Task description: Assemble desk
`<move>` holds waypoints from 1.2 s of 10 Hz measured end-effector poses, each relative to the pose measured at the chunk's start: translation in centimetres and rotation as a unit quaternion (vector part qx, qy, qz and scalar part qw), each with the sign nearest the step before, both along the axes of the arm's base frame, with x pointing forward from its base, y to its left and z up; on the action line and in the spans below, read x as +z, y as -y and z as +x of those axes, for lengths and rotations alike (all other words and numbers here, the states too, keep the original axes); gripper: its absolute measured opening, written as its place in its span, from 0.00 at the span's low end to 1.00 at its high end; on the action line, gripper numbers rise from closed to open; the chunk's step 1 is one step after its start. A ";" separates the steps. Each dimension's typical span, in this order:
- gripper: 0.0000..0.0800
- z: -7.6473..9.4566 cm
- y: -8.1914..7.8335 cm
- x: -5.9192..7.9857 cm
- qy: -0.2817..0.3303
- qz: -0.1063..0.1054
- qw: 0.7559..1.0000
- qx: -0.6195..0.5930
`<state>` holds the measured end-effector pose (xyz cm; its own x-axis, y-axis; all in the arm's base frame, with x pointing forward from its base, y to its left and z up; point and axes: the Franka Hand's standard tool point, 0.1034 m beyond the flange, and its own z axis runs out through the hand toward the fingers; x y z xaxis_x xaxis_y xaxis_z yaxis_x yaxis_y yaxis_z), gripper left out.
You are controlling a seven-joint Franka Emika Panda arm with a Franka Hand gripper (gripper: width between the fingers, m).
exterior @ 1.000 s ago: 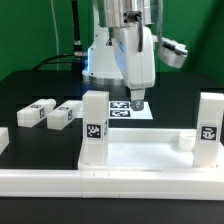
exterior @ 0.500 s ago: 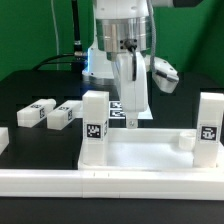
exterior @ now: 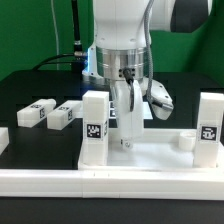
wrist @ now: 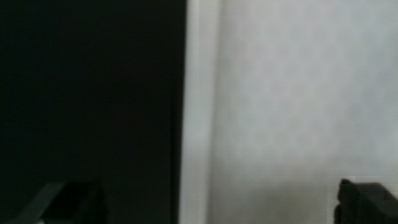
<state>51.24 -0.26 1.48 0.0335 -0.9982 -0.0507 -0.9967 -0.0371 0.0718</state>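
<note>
- The desk's tabletop [exterior: 150,158] lies flat on the black table [exterior: 40,85], in the front of the exterior view, with its shallow rim facing up.
- We see two leg blocks standing upright at the tabletop's corners. One leg block [exterior: 95,128] is on the exterior view's left and the other leg block [exterior: 210,128] is on its right. Each shows a black-and-white tag.
- A small white stub [exterior: 185,141] stands on the tabletop just beside the right-hand block.
- Two loose leg blocks [exterior: 37,113] [exterior: 66,114] lie side by side on the table, behind the tabletop and towards the exterior view's left.
- The gripper [exterior: 127,143] hangs down over the tabletop's rear part, just to the right of the left-hand block. We cannot tell whether it touches the surface.
- In the wrist view the gripper [wrist: 214,203] shows its fingertips [wrist: 57,200] at opposite edges of the picture, so the jaws stand wide apart. Below them a pale surface meets a dark one along a straight edge.
- A long white border rail [exterior: 60,183] runs along the front of the tabletop.
</note>
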 end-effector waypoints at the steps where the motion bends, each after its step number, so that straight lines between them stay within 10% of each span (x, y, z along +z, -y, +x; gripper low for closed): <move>1: 0.67 0.0 0.0 -0.1 -0.001 0.000 1.000 0.000; 3: 0.50 -0.1 0.0 -0.1 -0.001 0.000 1.000 0.002; 5: 0.11 -0.2 0.0 -0.2 -0.003 0.000 1.000 0.001; 12: 0.09 -1.4 1.6 0.5 0.000 0.002 0.999 0.034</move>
